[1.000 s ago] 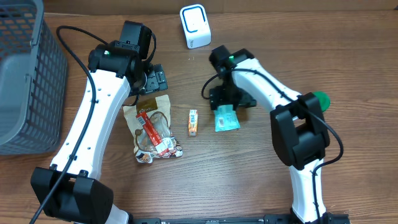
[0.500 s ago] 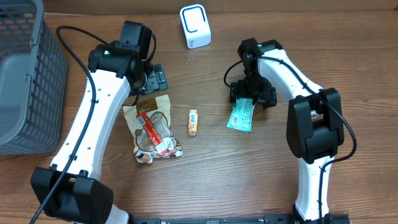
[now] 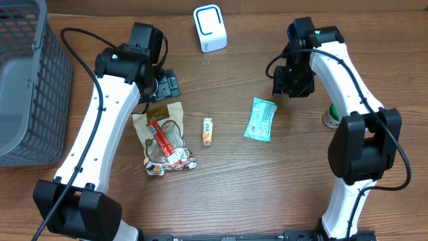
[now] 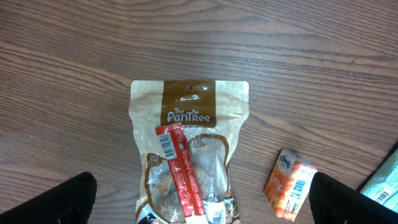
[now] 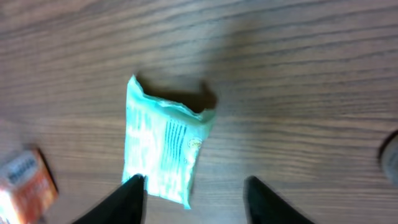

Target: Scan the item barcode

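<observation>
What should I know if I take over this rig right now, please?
Left gripper: fingers open, empty, hovering over the snack pouch, which has a red stick lying on it.
Right gripper: fingers apart, empty, hanging near the teal packet, which lies on the table.
Small orange packet lies between pouch and teal packet; white scanner box stands at the far edge.
Done: nothing visibly scanned; nothing held.
To do: grasp an item and show its barcode to the scanner.

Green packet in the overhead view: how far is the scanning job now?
Done: nothing clearly; the green packet lies loose on the table, no end effector on it. In hand: nothing; right end effector hangs open near it, left end effector open above the snack pouch. Left: presenting items to the white device, probably the scanner.
</observation>
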You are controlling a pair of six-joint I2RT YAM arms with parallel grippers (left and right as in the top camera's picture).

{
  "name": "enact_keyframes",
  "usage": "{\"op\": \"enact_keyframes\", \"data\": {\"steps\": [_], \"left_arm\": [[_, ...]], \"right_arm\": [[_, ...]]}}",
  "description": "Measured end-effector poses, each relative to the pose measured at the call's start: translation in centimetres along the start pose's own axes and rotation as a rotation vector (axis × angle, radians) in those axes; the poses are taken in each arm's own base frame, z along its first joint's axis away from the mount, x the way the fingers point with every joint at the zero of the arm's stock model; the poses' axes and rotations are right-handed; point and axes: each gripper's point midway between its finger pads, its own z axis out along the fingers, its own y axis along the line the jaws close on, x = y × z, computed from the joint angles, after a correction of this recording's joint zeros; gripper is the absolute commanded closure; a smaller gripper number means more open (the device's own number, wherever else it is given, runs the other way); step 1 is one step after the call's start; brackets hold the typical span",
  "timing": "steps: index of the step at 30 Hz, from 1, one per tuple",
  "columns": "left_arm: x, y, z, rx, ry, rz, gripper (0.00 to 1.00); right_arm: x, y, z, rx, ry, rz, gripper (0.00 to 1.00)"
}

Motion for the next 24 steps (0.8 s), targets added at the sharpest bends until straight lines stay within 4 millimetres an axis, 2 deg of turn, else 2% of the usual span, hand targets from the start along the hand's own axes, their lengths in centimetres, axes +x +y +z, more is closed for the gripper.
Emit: {"op": "enact_keyframes", "data": {"steps": [10,24], "left_arm": [[0.0,0.0,0.0,0.0,0.0,0.0,0.0],[0.0,0.0,0.0,0.0,0.0,0.0,0.0]], "right_arm": [[0.0,0.1,3.0,-0.035,-0.006,-0.015,0.53],[1.2,0.0,7.6,-0.08,-0.004,-0.017,0.56]]}}
